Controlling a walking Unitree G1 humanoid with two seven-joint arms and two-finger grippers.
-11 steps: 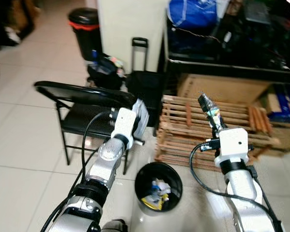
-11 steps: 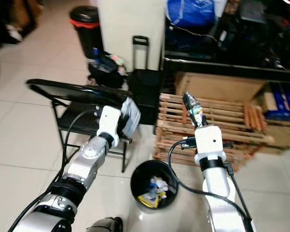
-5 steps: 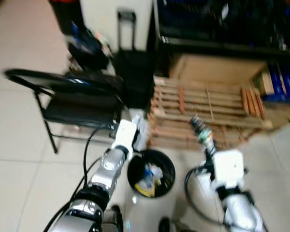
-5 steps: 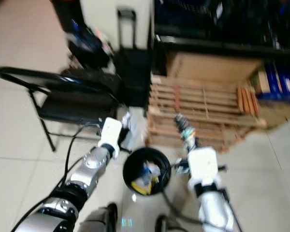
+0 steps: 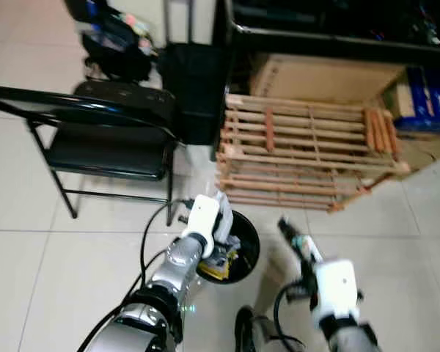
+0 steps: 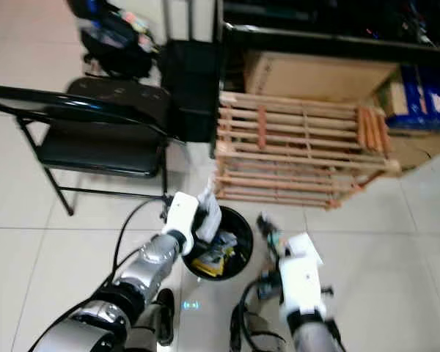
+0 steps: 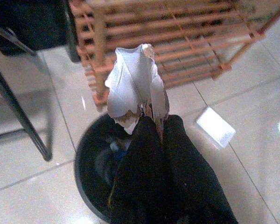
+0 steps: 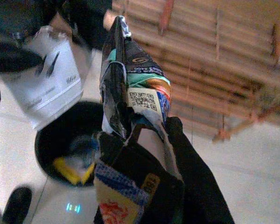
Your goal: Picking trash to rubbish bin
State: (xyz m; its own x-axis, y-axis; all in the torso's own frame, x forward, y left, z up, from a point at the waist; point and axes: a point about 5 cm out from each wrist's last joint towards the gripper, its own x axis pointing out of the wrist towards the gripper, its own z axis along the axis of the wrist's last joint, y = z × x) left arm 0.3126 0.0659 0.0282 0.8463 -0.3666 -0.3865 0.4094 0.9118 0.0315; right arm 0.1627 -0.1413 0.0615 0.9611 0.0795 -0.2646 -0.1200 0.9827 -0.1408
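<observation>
A black round rubbish bin (image 5: 243, 246) stands on the tiled floor just before me, with yellow and white trash inside. My left gripper (image 5: 221, 220) is shut on a crumpled white wrapper (image 7: 134, 84) and hangs over the bin's near-left rim (image 7: 84, 158). My right gripper (image 5: 292, 233) is shut on a dark printed snack wrapper (image 8: 130, 79) and sits to the right of the bin, a short way from its rim (image 8: 45, 140).
A wooden slatted crate (image 5: 301, 158) lies right behind the bin. A black folding chair (image 5: 95, 139) stands to the left, a black suitcase (image 5: 191, 88) and a cardboard box (image 5: 315, 77) further back. White floor tiles lie to the left and right.
The camera has tipped down and the scene slid up. Both arms have come down toward the bin; the left gripper with the white wrapper now hangs over its rim.
</observation>
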